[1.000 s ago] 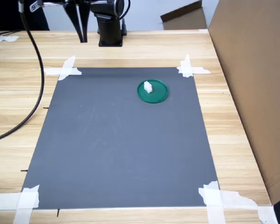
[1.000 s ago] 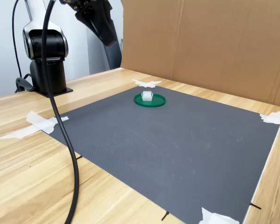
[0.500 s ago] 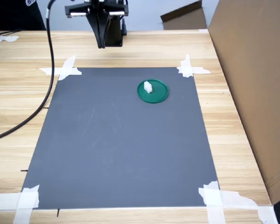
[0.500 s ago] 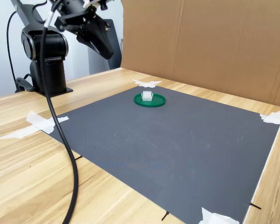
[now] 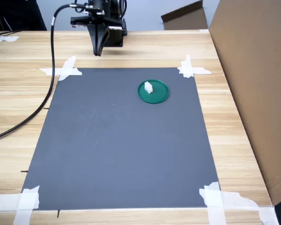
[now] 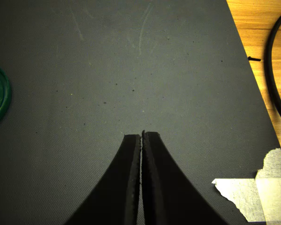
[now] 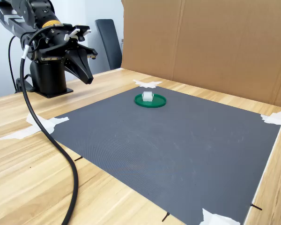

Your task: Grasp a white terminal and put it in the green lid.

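1. Pincer clenched on nothing, black curved fingers pressed together with only a hairline seam; hangs above the far edge of the grey mat, near the arm base.
2. Green lid mostly cut off in the wrist view, only a sliver of rim at the frame edge; white terminal not visible there.
3. White terminal sits inside the green lid, off-centre, toward the first exterior view's left.
4. Lid: flat round disc, low raised rim. Terminal: tiny, blocky.
5. Mat matte, fine-textured, corners held by white tape on the wooden surface.
6. Black cable trails across the surface.
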You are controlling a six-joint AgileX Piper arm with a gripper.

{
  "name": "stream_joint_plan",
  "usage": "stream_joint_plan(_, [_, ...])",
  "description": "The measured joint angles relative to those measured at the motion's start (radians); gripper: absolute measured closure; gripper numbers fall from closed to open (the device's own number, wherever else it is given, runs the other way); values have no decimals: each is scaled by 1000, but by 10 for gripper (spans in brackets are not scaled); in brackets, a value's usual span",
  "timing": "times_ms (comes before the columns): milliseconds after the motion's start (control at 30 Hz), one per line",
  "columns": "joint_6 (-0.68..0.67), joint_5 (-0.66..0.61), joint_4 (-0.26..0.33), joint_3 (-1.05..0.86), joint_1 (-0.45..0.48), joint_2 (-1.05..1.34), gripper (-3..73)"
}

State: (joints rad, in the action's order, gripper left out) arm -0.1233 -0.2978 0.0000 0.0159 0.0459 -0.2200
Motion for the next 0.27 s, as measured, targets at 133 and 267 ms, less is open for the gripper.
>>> stream_joint_plan(133, [-9, -49, 0, -1, 0, 59, 722])
stream_joint_plan(267, [-11, -57, 0, -1, 0, 110, 723])
